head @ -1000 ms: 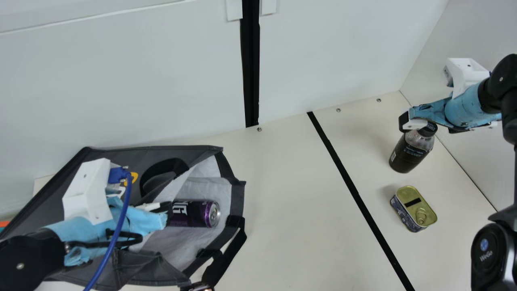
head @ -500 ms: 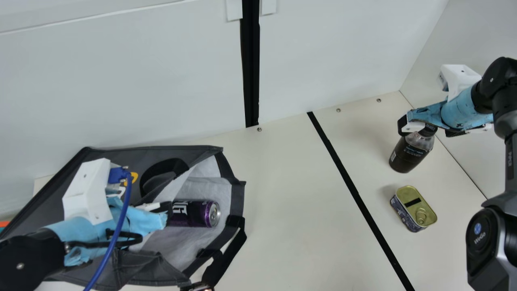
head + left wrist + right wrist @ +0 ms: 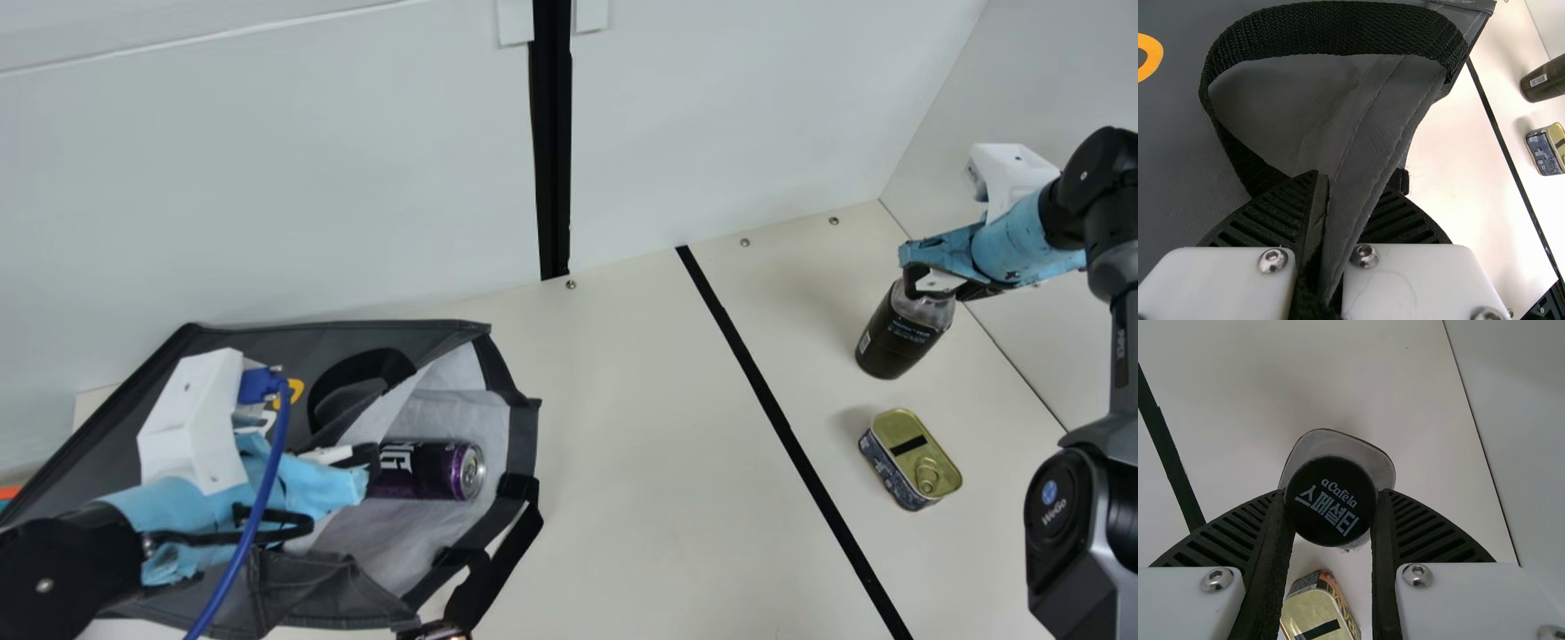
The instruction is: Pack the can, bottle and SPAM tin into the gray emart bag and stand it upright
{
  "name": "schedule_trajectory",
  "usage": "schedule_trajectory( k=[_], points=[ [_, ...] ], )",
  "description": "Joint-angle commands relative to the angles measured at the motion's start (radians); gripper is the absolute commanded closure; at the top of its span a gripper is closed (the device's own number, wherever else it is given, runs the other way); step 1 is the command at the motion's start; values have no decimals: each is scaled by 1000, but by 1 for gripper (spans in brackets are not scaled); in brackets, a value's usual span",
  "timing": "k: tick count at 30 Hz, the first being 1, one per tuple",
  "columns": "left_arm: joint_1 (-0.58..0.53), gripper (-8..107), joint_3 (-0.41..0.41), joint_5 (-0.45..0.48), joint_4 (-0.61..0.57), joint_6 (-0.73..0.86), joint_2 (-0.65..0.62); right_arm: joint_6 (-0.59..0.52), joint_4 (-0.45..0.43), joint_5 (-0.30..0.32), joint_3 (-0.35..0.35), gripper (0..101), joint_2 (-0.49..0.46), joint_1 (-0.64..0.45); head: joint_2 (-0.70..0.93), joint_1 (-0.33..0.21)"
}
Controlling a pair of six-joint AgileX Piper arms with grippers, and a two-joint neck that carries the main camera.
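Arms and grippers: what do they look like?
Both the left arm and right arm are black, with blue wrapping and a boxy white housing near the wrist. Left has a blue cable and plug; right shows a round blue badge and silver-gray trim. Left gripper and right gripper: black ribbed fingers, white screwed-on blocks.

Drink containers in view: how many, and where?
2: the purple can lies in the open mouth of the gray emart bag, and the bottle stands on the cream table, its cap in the right gripper. The bag may hide more.
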Motion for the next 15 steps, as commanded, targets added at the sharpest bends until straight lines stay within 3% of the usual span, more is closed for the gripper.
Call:
schedule_trajectory(
  k=[1, 15],
  points=[
    [0, 107, 0, 0, 0, 0, 0, -5, 12, 0, -1, 101, -1, 0, -1, -23],
    [0, 107, 0, 0, 0, 0, 0, -75, 69, 0, 3, 101, -41, -7, -1, -23]
  ],
)
